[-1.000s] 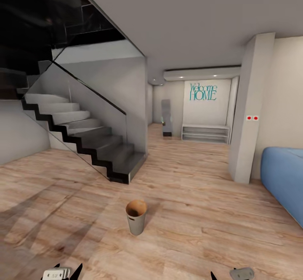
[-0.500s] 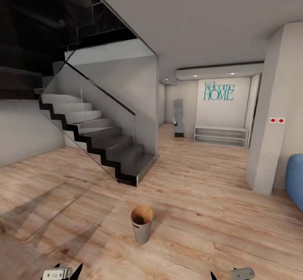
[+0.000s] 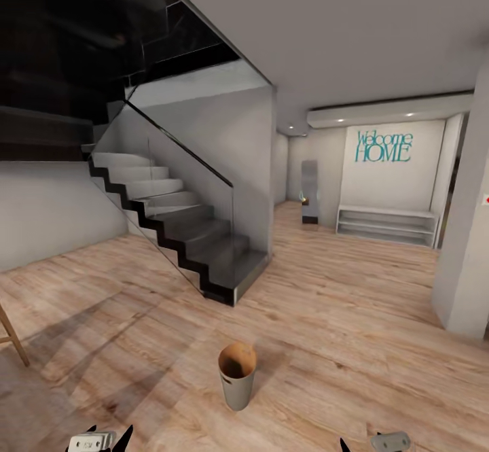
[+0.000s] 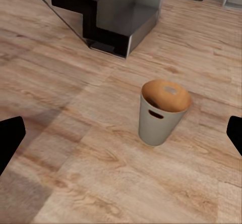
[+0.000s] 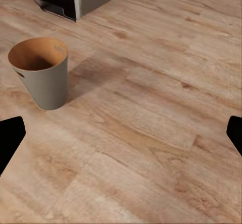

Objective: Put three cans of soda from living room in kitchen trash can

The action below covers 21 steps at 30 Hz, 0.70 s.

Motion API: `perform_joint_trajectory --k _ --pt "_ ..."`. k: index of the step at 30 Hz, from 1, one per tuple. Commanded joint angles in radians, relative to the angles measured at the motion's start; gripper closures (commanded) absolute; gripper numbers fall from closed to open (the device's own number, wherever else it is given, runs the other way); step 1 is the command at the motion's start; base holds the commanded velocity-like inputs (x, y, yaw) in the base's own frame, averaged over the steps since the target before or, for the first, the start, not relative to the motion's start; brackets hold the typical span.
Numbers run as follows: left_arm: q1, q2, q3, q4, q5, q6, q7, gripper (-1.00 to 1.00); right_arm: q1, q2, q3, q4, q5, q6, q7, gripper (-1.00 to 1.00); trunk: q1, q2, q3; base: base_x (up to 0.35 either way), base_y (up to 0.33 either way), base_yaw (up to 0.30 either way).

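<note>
The tash can (image 3: 238, 375) stands upright on the wood plank floor just ahead of me, pale grey-beige outside and copper-brown inside; its inside looks empty. It appears between the fingers of my left gripper (image 4: 122, 135), whose black fingertips (image 4: 10, 141) stand far apart, open and holding nothing. The tash can (image 5: 40, 72) also lies off to one side of my right gripper (image 5: 122, 135), likewise open and empty. Both grippers, left (image 3: 102, 440) and right (image 3: 373, 442), hang low at the head view's bottom edge. The cans of soda are out of view.
A dark staircase with a glass balustrade (image 3: 197, 234) rises at the left, its lowest step (image 4: 113, 27) close behind the bin. A pale pillar (image 3: 468, 262) stands at the right. A low shelf (image 3: 387, 224) sits beneath a "Welcome HOME" sign far back. A wooden leg (image 3: 12, 336) pokes in at the far left.
The whole view has swung leftward: stairs, sign and bin slid right in the picture, the blue sofa left the frame and a wooden leg came in. Both grippers stay as they were.
</note>
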Motion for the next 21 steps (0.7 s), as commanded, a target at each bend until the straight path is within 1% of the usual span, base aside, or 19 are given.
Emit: perform_joint_trajectory --k 1,12,15,21 --pt "0.0 0.0 0.0 0.0 0.0 0.0 0.0 -1.0 0.0 0.0 0.0 0.0 0.0 0.0 0.0 -1.0 0.0 0.0 0.0 0.254 -0.187 0.226" --pt "0.0 0.0 0.0 0.0 0.0 0.0 0.0 -1.0 0.0 0.0 0.0 0.0 0.0 0.0 0.0 -1.0 0.0 0.0 0.005 0.252 -0.189 0.224" --pt "0.0 0.0 0.0 0.0 0.0 0.0 0.0 -1.0 0.0 0.0 0.0 0.0 0.0 0.0 0.0 -1.0 0.0 0.0 0.006 0.248 -0.191 0.099" --pt "0.0 0.0 0.0 0.0 0.0 0.0 0.0 -1.0 0.0 0.0 0.0 0.0 0.0 0.0 0.0 -1.0 0.0 0.0 0.006 0.247 -0.192 0.03"
